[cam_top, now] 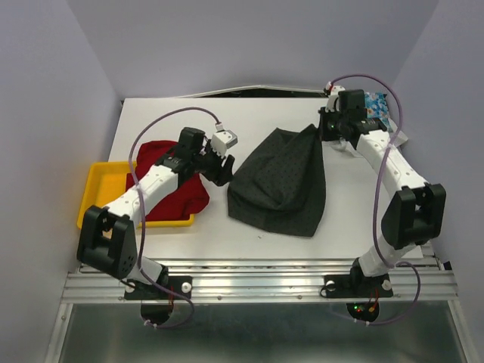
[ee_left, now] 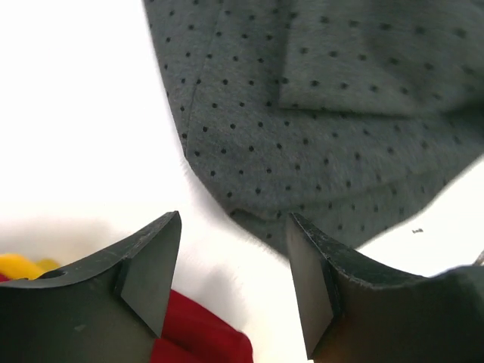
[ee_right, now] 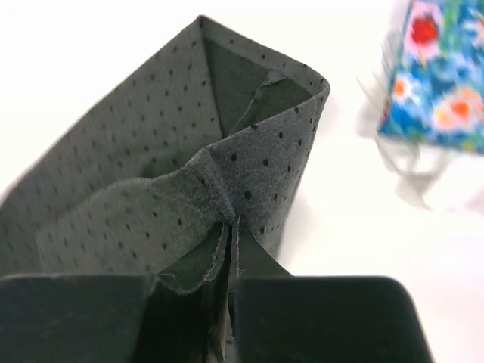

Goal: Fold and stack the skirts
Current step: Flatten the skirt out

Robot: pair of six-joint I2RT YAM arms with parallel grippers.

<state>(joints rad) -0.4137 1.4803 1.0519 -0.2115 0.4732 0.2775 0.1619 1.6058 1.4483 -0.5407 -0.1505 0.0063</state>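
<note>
Worktop (cam_top: 166, 121): white, is stretching under both sets of fingers and carrying all the cloth.
Charcoal dotted skirt (cam_top: 283, 181) (ee_left: 318, 113) (ee_right: 136, 189): is lying spread between the two sets of fingers, its wide end toward the left pair and its narrow end bunching up at the right pair.
Yellow tray (cam_top: 94, 189): is sitting behind the left fingers, under that arm, toward the near left edge.
Red skirt (cam_top: 181, 198) (ee_left: 200, 333): is lying crumpled in the tray and spilling over its rim, just behind the left fingers.
Blue floral skirt (cam_top: 376, 104) (ee_right: 446, 68): is lying just beyond the right fingers, on their outer side, apart from the charcoal cloth.
Left fingers (cam_top: 221, 172) (ee_left: 168, 234): are standing spread, gripping nothing, hovering just short of the charcoal skirt's edge; they are not touching the worktop.
Right fingers (cam_top: 324, 128) (ee_right: 265, 302): are pressing together, pinching a fold at the charcoal skirt's narrow end, with the cloth rising to them in a ridge.
</note>
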